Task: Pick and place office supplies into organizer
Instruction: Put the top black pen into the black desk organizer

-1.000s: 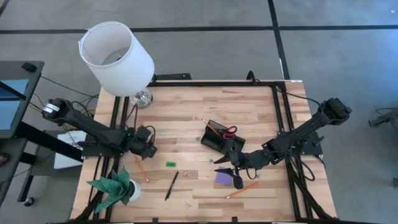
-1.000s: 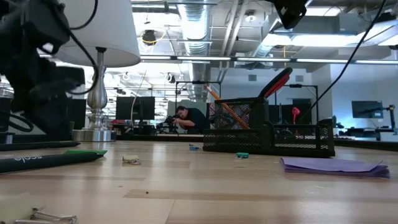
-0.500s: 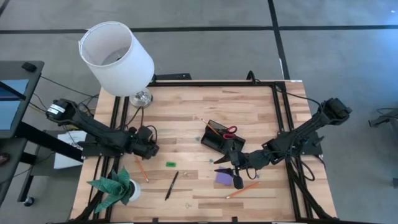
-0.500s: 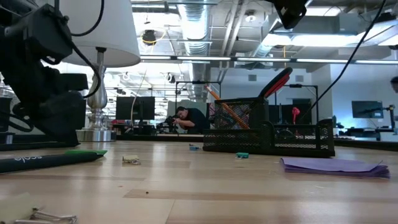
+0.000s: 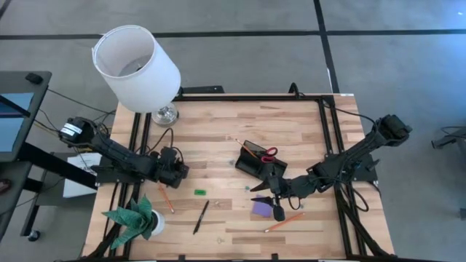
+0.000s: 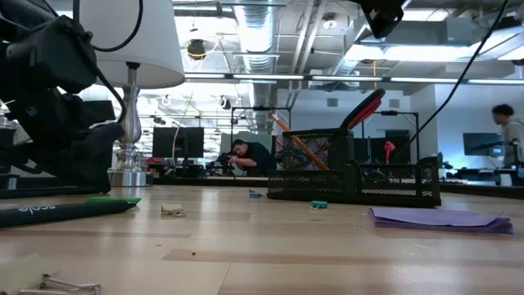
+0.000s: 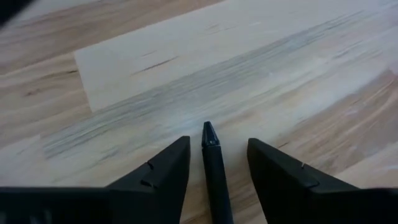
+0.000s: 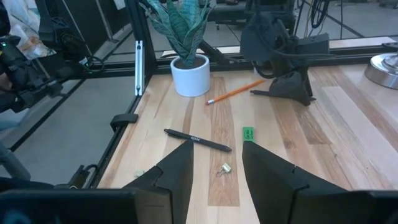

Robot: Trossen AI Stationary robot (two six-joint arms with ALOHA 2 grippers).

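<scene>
Wooden counter (image 5: 218,131) has the organizer (image 5: 256,161) mid-right, scissors (image 5: 268,153) already in it. Left tool (image 7: 214,163) sits low at the left side, fingers apart around a black pen (image 7: 214,168) lying flat. Pen's probably light, stiff, slick, so pinch mid-barrel. Right tool (image 8: 216,168) is open by the purple pad (image 5: 261,208).

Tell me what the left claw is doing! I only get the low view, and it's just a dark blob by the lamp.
Observer: Its wrist view shows the left claw open, a slim black pen lying between its fingers on the pale wooden table.
Operator: Is the right claw holding anything?
Observer: No, the right claw is open and empty.
Operator: Where is it?
Observer: From above, it hangs over the purple square note pad, beside the small black mesh organizer.
</scene>
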